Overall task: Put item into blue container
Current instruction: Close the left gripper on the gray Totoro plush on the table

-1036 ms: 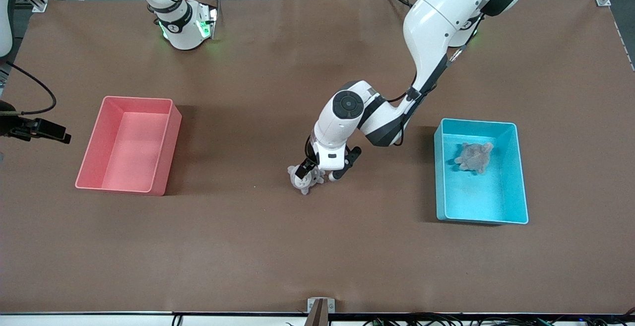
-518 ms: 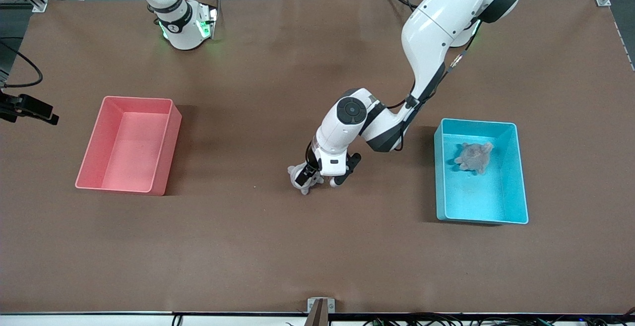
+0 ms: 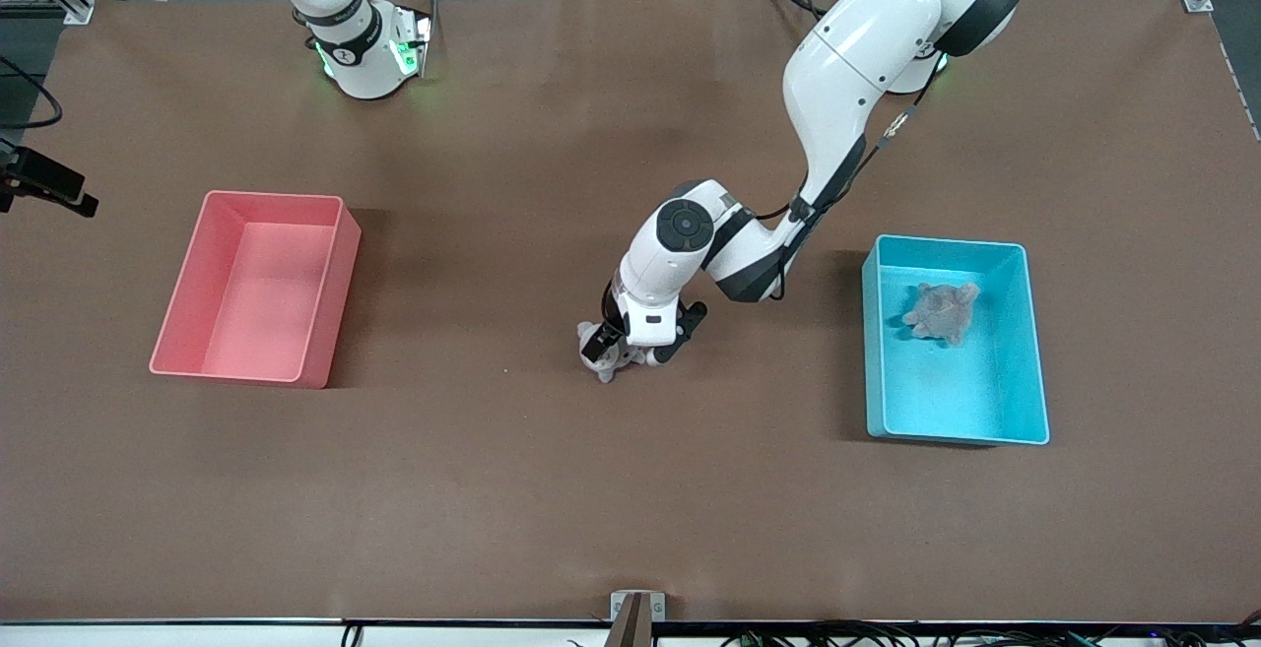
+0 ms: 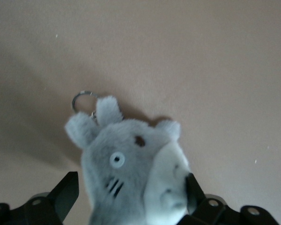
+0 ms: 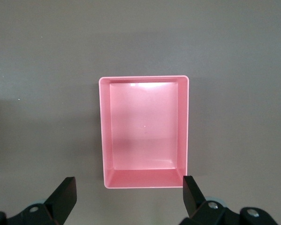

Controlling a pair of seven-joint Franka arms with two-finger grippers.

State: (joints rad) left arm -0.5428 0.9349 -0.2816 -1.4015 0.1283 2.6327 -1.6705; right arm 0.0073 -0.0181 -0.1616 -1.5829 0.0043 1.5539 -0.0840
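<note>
Tabletop point(image 3: 552, 489) is brown, two bins on it. Left gripper point(image 3: 623, 349) is down at the middle of the tabletop, over a small grey plush keychain toy point(image 3: 613, 359) with pointed ears, a white belly and a metal ring point(image 4: 83, 100). Left wrist view shows the gripper point(image 4: 131, 187) open wide, one finger either side of the toy point(image 4: 131, 173); one fingertip point(image 4: 192, 190) looks to touch the white belly side, the other fingertip point(image 4: 68, 190) stands just apart from the grey fur. Toy lies on the tabletop point(image 4: 201, 70), not lifted, ring resting flat beside its ears.

Blue container point(image 3: 1030, 352) sits toward the left arm's end of the tabletop, well apart from the toy. A second grey-brown plush item point(image 3: 941, 310) already lies inside it, in the part farther from the front camera.

Pink bin point(image 3: 335, 273) sits toward the right arm's end, nothing visible in it. Right arm is still moving: its gripper point(image 5: 126, 194) rises high over the pink bin point(image 5: 145, 79), fingers spread wide, holding nothing. In the front view only a dark piece of it point(image 3: 44, 184) shows at the frame edge, near the pink bin.
</note>
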